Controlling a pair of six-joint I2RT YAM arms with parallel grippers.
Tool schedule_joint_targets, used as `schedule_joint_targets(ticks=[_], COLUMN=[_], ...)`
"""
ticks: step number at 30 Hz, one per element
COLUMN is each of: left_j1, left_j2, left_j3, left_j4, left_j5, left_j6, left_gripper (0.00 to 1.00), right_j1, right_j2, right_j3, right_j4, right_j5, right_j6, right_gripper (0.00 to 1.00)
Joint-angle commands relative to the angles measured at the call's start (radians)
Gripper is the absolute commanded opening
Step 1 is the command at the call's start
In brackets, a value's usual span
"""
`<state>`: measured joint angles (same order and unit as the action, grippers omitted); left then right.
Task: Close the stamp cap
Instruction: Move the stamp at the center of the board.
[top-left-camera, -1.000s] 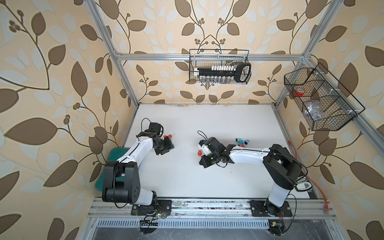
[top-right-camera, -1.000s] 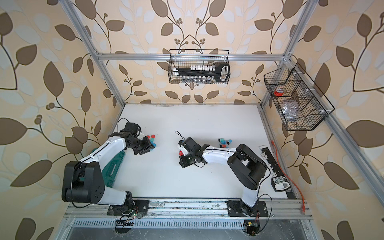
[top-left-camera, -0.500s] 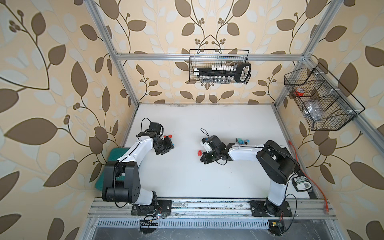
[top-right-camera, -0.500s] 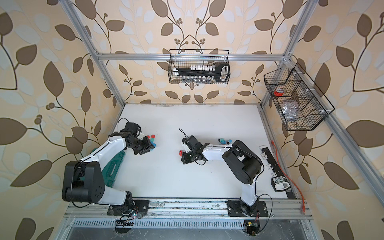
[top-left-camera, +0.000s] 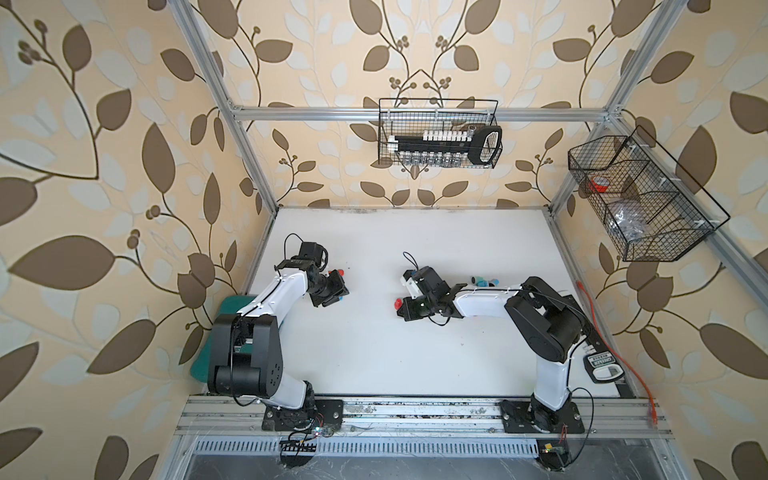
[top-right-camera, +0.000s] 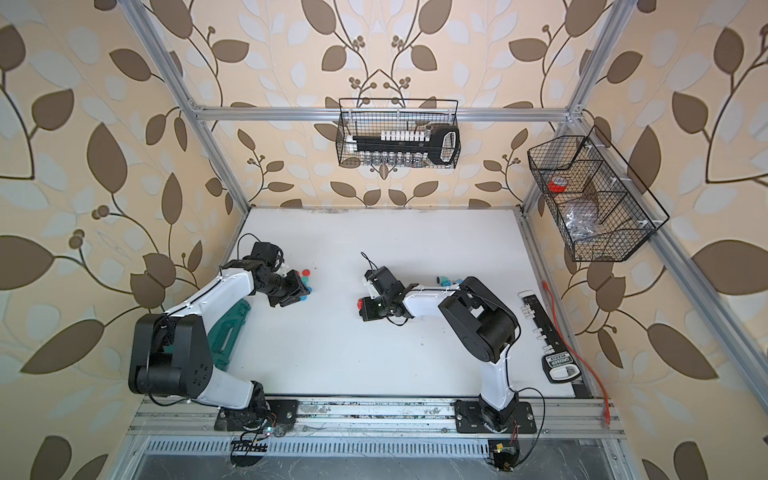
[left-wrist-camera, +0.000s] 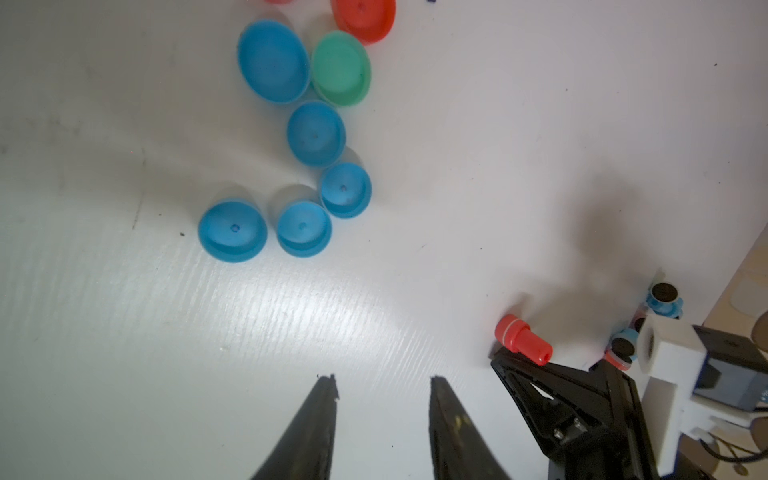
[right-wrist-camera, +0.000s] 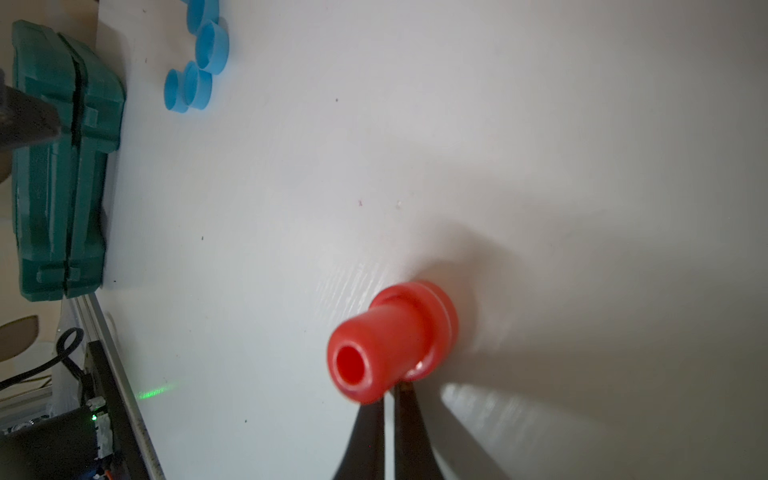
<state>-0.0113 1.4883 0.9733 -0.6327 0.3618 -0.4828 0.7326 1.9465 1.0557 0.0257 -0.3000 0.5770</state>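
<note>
Right arm (top-left-camera: 482, 301) has folded inward; its closed right hand (right-wrist-camera: 388, 395) touches the red stamp (right-wrist-camera: 390, 345), standing mid-way across the surface (top-left-camera: 374, 353). Left hand (left-wrist-camera: 384, 379) gapes empty near blue caps (left-wrist-camera: 232, 230). Probably light, stiff, rolls easily: grip the narrow barrel.

Red stamp (right-wrist-camera: 390, 345) is standing upright on the surface (right-wrist-camera: 540, 124), hollow stem end up. A red cap (left-wrist-camera: 365, 18) sits well apart, beside blue caps (left-wrist-camera: 272, 62) and a green cap (left-wrist-camera: 340, 68).
</note>
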Motion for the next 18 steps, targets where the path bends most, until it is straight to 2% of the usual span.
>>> schedule_joint_targets(ticks=[1, 5, 8, 18], left_j1=[0.012, 0.013, 0.013, 0.013], left_j2=[0.012, 0.017, 0.020, 0.036], left_j3=[0.036, 0.038, 0.042, 0.048], left_j4=[-0.015, -0.015, -0.015, -0.015], left_j5=[-0.009, -0.009, -0.010, -0.015], left_j6=[-0.002, -0.002, -0.003, 0.000], left_gripper=[0.39, 0.39, 0.39, 0.39], right_j1=[-0.017, -0.022, -0.064, -0.109], right_j2=[0.035, 0.045, 0.069, 0.162], right_j3=[0.029, 0.034, 0.062, 0.196], right_j4=[-0.026, -0.017, -0.026, -0.038], right_j5=[0.018, 0.033, 0.030, -0.048], right_j6=[0.022, 0.029, 0.026, 0.022], right_gripper=[0.00, 0.00, 0.00, 0.00])
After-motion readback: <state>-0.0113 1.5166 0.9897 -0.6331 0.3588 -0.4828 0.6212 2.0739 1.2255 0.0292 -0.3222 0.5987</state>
